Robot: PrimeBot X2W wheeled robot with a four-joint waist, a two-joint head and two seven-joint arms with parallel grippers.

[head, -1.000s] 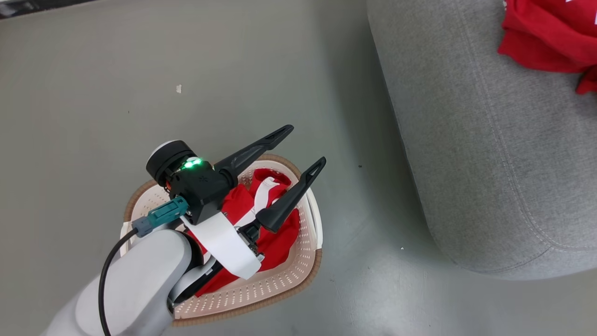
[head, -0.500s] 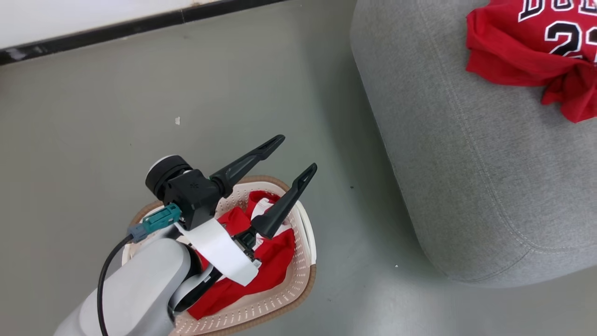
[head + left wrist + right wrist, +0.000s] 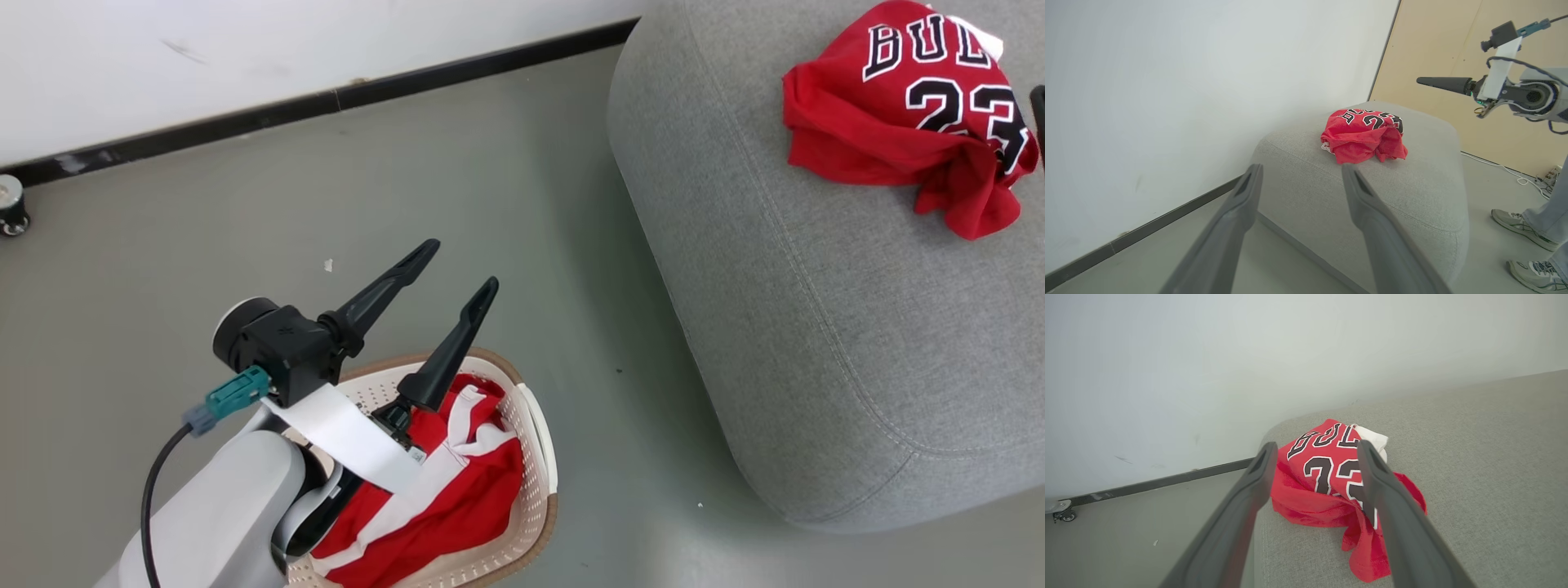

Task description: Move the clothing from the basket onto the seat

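Observation:
The clothing is split between two places. A red jersey (image 3: pixel 906 122) with black "23" lettering lies crumpled on the grey seat (image 3: pixel 816 327). Red shorts (image 3: pixel 457 490) with a white stripe lie in the cream basket (image 3: pixel 535 425) on the floor. My left gripper (image 3: pixel 461 265) hovers open and empty above the basket's far rim, fingers pointing towards the wall. In the left wrist view, the left gripper (image 3: pixel 1302 169) looks at the jersey (image 3: pixel 1363 134) and the seat (image 3: pixel 1412 192). My right gripper (image 3: pixel 1316 447) stands open and empty above the jersey (image 3: pixel 1327 473).
A white wall with a dark baseboard (image 3: pixel 326 102) runs behind the grey floor. A caster wheel (image 3: pixel 10 208) sits at the far left. A person's shoes (image 3: pixel 1519 228) stand right of the seat, below my right arm (image 3: pixel 1527 92). A white cable (image 3: pixel 1502 167) lies on the floor.
The head camera has tilted up, so the wall and the whole jersey now show. My left gripper has risen a little over the basket, still open.

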